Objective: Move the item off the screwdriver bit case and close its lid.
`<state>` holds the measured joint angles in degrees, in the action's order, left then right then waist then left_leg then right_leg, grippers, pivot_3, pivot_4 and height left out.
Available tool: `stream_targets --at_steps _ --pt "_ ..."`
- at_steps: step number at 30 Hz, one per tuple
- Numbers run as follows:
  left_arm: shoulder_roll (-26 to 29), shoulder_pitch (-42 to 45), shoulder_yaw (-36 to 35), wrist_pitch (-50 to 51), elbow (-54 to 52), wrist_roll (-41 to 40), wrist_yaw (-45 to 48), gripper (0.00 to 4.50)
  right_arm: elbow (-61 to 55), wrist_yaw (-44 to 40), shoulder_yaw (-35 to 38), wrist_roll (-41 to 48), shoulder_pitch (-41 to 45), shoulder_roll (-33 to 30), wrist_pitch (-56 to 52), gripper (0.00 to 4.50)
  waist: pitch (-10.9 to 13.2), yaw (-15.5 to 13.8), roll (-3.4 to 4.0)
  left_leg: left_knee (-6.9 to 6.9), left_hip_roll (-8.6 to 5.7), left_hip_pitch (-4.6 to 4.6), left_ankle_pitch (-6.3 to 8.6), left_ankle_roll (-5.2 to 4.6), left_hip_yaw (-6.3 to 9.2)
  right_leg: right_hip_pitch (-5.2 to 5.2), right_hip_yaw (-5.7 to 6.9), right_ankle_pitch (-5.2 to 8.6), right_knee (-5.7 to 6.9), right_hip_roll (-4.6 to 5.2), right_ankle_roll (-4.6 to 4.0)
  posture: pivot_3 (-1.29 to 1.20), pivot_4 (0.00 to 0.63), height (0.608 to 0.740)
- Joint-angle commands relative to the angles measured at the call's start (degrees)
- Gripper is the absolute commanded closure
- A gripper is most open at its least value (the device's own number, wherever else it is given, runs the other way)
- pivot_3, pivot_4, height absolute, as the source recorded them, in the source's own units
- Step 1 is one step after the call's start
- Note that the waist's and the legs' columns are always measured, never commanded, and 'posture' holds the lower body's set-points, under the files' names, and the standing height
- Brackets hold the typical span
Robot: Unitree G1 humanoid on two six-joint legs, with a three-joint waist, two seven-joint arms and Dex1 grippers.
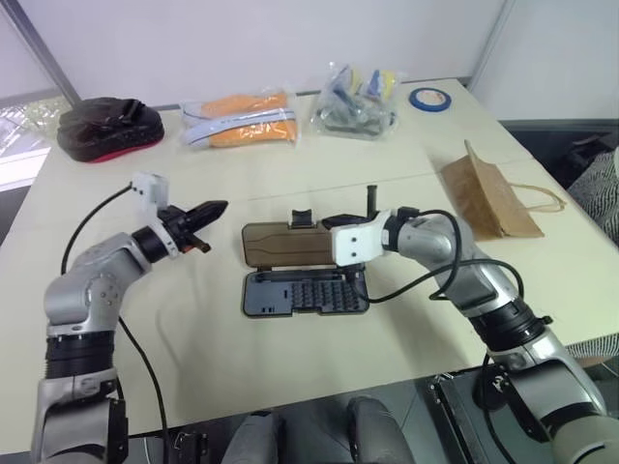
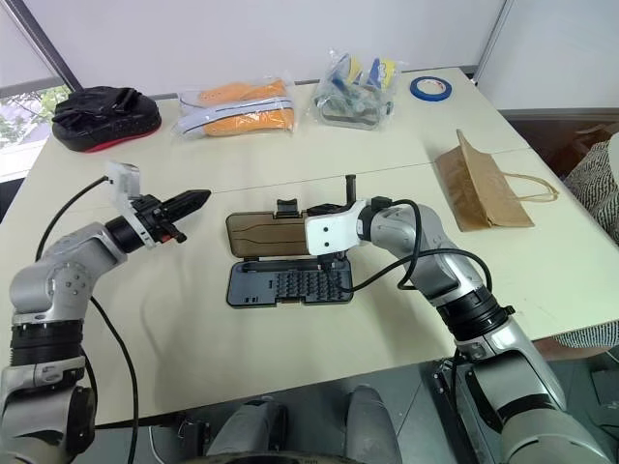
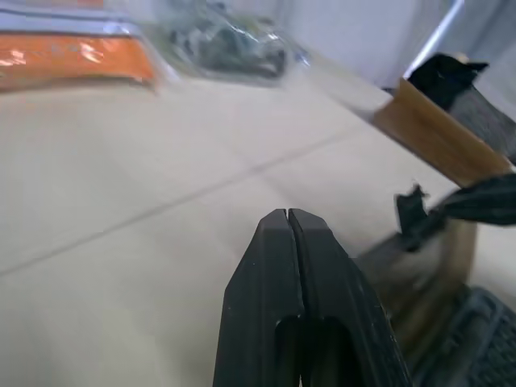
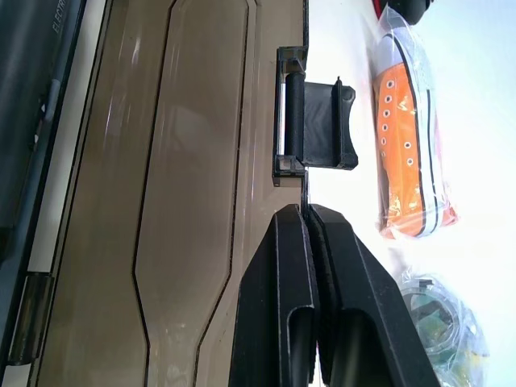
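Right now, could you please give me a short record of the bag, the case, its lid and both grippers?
bag: brown paper bag lying on the table, off the case, to its right
case: dark grey bit case, open
lid: brown lid folded back flat on the table
left gripper: shut, empty, left of the case
right gripper: shut, at the lid's far edge by the black latch

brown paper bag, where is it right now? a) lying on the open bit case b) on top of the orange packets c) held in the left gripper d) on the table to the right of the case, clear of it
d: the brown paper bag lies flat on the table off to the right of the screwdriver bit case, apart from it, with neither gripper on it.
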<state>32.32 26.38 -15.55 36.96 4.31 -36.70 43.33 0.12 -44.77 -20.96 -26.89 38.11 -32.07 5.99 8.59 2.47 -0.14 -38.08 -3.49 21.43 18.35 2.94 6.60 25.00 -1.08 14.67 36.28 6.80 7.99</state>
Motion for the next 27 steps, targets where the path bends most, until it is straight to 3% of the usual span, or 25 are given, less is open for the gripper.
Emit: stream_targets --at_steps 1,10,18,21,25,27 --pt "0.1 1.0 0.0 -2.9 2.9 2.1 -0.1 4.5 -1.5 0.3 0.2 -0.1 1.2 0.1 0.9 4.48 0.0 0.0 0.0 -0.01 0.0 0.0 0.0 0.0 0.0 0.0 0.0 0.0 0.0 0.0 0.0 0.0 0.15 0.74" --pt "-3.3 0.7 10.3 -9.9 8.4 9.8 5.3 4.5 -2.4 0.0 0.3 -0.1 1.1 -0.3 0.7 4.48 0.0 0.0 -0.01 -0.04 -0.02 0.0 0.0 0.0 -0.01 -0.02 0.01 0.0 0.0 0.0 0.0 0.0 0.15 0.74" --pt "-4.0 1.6 11.5 -11.2 10.0 11.0 8.0 4.5 -3.4 -1.5 0.6 0.8 0.1 -0.6 -0.8 4.48 0.0 0.0 -0.02 -0.04 -0.01 0.01 0.0 0.0 -0.01 -0.02 0.01 0.0 0.01 -0.01 0.0 0.0 0.15 0.74" --pt "-4.0 1.7 11.6 -11.4 10.3 11.4 8.5 4.5 -3.8 -2.3 1.2 0.9 0.4 -0.7 -2.9 3.57 0.0 -0.1 -0.02 -0.06 -0.02 0.01 0.0 0.0 0.0 -0.03 0.02 0.0 0.01 -0.01 0.0 0.0 0.15 0.74" --pt "-4.1 1.8 11.8 -11.6 10.5 11.5 9.0 4.5 -8.9 -9.5 3.0 7.0 -0.3 -0.8 -12.6 1.53 0.0 -0.1 -0.02 -0.06 -0.02 0.01 0.0 0.0 0.01 -0.04 0.02 0.0 0.01 0.0 0.0 0.0 0.15 0.74" --pt "-4.2 2.3 11.8 -11.7 10.9 11.6 9.2 4.5 -13.0 -15.7 4.7 11.3 -0.2 -2.5 -21.5 1.53 0.0 -0.2 -0.02 -0.07 -0.02 0.02 0.0 0.0 0.03 -0.05 0.03 0.0 0.01 0.0 0.0 0.0 0.15 0.74"
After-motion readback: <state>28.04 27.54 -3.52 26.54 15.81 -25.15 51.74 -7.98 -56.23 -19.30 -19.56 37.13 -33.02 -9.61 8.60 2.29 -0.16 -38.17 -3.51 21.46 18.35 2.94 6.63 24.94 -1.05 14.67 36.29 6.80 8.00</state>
